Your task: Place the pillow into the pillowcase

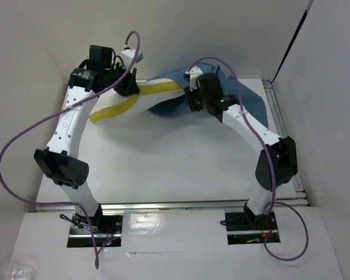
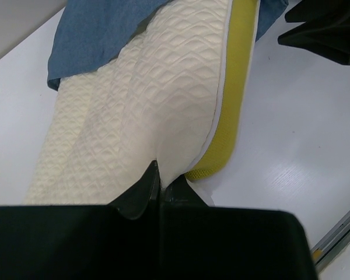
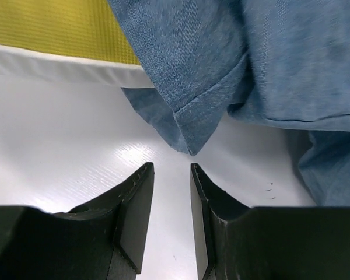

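Left gripper [image 2: 160, 184] pinches the pillow [image 2: 151, 99], far end hidden under the pillowcase [image 2: 99, 29]; both wrist views show right gripper [image 3: 172, 172] parted, empty.

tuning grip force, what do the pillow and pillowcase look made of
The pillow: soft quilted cream fabric, matte, wavy stitched pattern; its yellow side band looks like fine mesh. The pillowcase: thin blue woven cloth, denim-like diagonal weave and stitched hem, possibly cotton.
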Robot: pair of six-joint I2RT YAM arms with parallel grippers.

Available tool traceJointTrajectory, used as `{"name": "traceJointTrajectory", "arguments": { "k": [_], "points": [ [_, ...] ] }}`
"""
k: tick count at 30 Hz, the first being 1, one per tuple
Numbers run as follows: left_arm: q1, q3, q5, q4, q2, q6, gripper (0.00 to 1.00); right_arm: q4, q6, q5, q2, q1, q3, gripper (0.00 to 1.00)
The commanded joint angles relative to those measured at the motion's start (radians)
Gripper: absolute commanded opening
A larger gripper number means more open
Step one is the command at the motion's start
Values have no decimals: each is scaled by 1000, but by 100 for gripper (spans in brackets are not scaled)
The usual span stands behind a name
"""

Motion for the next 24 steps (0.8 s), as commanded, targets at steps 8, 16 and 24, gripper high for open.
{"name": "traceJointTrajectory", "arguments": {
  "k": [8, 16, 24],
  "points": [
    [27, 69, 52, 60, -24, -10, 0, 70, 6, 12, 100, 5, 41, 43],
    [27, 33, 52, 75, -43, -22, 0, 38, 72, -93, 227, 14, 208, 15],
    [27, -26, 61, 138, -53, -79, 0, 23, 100, -212, 203, 43, 282, 0]
  ]
}}
